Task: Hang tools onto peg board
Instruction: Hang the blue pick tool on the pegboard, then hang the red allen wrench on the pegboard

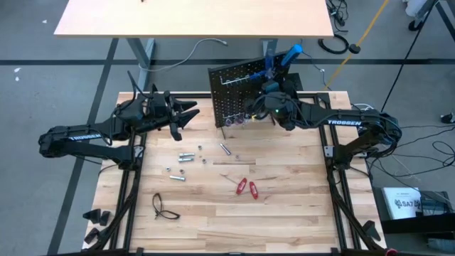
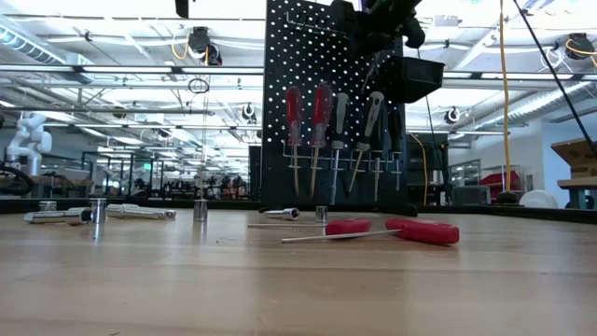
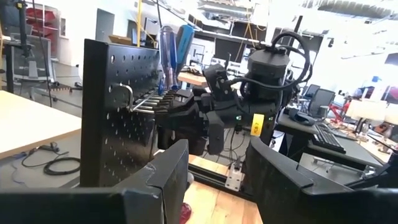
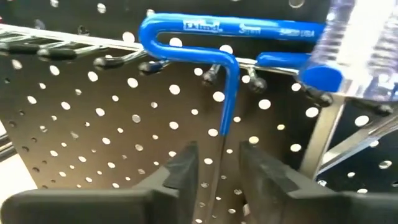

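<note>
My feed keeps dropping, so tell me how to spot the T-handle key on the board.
Find the black peg board at the table's far edge. Along its hook rail, right where the right pincer is, hangs the T-handle key. Unlike the straight screwdrivers, it is a blue looped crossbar with a thin shaft dropping down.

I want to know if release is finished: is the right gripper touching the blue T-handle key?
Apart. The right wrist view shows the key's thin shaft between the right gripper's fingers, with gaps on both sides.

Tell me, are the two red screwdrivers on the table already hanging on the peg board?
No, the two red screwdrivers lie flat on the table, in front of the peg board.
</note>
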`<state>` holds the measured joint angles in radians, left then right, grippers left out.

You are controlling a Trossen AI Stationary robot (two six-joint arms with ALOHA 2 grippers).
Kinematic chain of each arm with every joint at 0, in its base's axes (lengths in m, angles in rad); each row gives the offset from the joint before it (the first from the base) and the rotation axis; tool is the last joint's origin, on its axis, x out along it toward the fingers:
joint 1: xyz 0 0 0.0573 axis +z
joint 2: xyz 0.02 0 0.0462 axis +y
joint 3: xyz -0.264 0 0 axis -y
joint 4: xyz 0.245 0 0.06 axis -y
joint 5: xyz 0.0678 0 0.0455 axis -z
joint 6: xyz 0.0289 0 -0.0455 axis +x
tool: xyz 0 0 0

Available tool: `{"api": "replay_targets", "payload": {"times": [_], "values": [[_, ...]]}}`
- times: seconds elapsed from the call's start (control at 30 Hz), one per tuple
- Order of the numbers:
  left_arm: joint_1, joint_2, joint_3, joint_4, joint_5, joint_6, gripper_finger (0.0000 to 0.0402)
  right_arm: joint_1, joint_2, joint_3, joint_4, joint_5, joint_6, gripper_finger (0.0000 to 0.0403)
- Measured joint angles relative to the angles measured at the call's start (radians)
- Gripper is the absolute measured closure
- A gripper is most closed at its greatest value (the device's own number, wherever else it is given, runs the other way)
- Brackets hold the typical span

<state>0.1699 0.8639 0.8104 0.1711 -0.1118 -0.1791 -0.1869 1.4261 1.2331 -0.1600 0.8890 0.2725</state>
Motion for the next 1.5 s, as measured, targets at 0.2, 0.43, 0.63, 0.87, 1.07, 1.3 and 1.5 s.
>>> {"api": "replay_targets", "payload": {"times": [0.2, 0.43, 0.63, 0.87, 1.07, 1.3, 1.5], "values": [[0.0, 0.0, 0.0, -0.001, 0.003, 0.001, 0.0238, 0.025, -0.011, 0.0, 0.001, 0.0, -0.036, 0.0238], [0.0, 0.0, 0.0, -0.032, 0.022, 0.001, 0.0238, 0.094, -0.071, 0.0, -0.007, -0.002, -0.06, 0.0201], [0.0, 0.0, 0.0, -0.158, 0.143, 0.002, 0.0238, 0.185, -0.095, 0.0, -0.008, -0.017, -0.031, 0.0199], [-0.003, 0.015, 0.0, -0.46, 0.277, 0.098, 0.0238, 0.284, -0.081, 0.0, -0.071, -0.226, 0.05, 0.0203], [-0.021, 0.161, 0.0, -0.48, 0.402, 0.258, 0.0238, 0.334, -0.07, 0.0, -0.239, -0.386, 0.167, 0.0203], [-0.067, 0.443, 0.0, -0.389, 0.449, 0.504, 0.0238, 0.396, -0.07, 0.0, -0.444, -0.398, 0.389, 0.0203], [-0.113, 0.677, 0.0, -0.141, 0.443, 0.617, 0.0238, 0.451, -0.07, 0.0, -0.514, -0.394, 0.513, 0.0204]]}}
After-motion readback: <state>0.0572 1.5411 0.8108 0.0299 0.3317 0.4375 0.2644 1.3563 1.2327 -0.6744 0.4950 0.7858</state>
